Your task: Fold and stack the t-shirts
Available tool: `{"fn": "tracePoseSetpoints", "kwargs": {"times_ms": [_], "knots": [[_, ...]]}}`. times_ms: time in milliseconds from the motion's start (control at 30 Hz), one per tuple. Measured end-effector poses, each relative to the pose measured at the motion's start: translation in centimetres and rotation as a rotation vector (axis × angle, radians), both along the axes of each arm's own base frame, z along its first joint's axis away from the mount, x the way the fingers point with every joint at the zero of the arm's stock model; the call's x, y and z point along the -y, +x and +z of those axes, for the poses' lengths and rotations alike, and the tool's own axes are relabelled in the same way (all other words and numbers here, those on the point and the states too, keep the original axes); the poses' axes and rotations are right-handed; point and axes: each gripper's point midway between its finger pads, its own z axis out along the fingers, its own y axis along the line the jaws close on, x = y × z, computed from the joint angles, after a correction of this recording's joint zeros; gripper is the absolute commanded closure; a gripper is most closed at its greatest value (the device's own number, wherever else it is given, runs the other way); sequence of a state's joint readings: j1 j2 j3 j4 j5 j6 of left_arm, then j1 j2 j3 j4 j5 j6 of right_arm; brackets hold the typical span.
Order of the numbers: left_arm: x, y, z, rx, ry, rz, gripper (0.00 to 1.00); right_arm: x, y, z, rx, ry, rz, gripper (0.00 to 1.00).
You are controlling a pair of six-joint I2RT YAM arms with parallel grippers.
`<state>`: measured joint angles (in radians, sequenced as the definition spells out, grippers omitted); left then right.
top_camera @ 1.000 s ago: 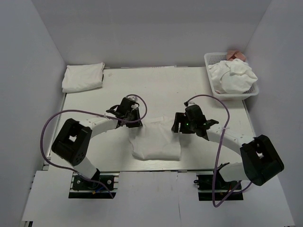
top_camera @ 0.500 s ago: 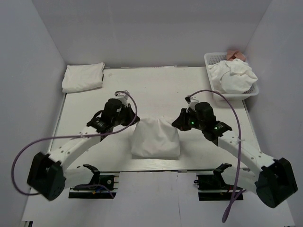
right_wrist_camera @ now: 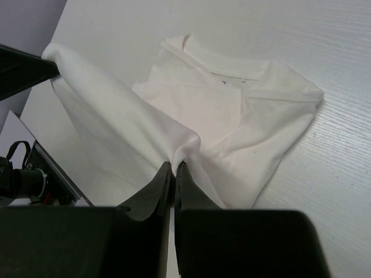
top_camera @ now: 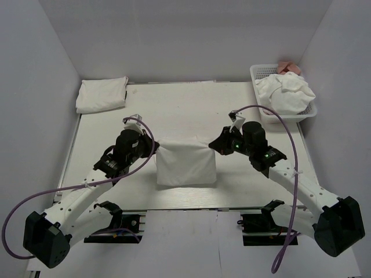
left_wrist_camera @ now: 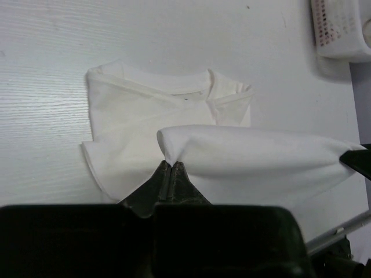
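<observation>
the white t-shirt (top_camera: 185, 166) lies at the middle of the table (top_camera: 191, 107). its raised edge runs taut left to right between us, the left gripper (left_wrist_camera: 169, 169) and right gripper (right_wrist_camera: 174, 167) each pinched shut on one corner, equally near.

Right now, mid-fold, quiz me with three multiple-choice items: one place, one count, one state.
1. Where does the folded shirt lie? A far-left corner; B near-right corner; C between the arms.
2. How many grippers pinch the middle t-shirt? A none; B one; C two.
3. The basket is: A empty; B filled with crumpled white cloth; C overturned.
Answers: 1 A, it lies far back on the left. 2 C, left gripper and right gripper each clamp a fold. 3 B, cloth heaps above its rim.
</observation>
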<state>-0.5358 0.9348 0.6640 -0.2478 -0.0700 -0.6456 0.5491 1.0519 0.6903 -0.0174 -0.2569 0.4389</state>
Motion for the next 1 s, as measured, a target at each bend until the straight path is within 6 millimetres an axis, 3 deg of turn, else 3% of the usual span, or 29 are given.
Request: {"fn": "tracePoseSetpoints", "kwargs": {"times_ms": [200, 367, 600, 667, 833, 1000], "knots": [[-1.4, 1.0, 0.5, 0.021, 0.018, 0.098, 1.0, -0.7, 2.3, 1.6, 0.029, 0.028, -0.014, 1.0], [-1.8, 1.1, 1.6, 0.053, 0.006, 0.118, 1.0, -1.1, 2.4, 2.5, 0.044, 0.059, 0.017, 1.0], [-2.2, -0.9, 6.0, 0.202, -0.09, 0.075, 1.0, -1.8, 1.2, 4.7, 0.094, 0.113, 0.1, 1.0], [-2.2, -0.8, 6.4, 0.218, -0.095, 0.081, 1.0, -2.0, 1.4, 5.1, 0.103, 0.117, 0.107, 1.0], [-3.1, 1.3, 2.8, 0.069, -0.005, 0.208, 1.0, -2.9, 3.9, 5.2, 0.12, 0.105, 0.106, 1.0], [-4.9, 3.6, -1.7, -0.062, 0.115, 0.382, 1.0, -5.1, 8.7, 2.5, 0.071, 0.084, 0.118, 1.0]]}}
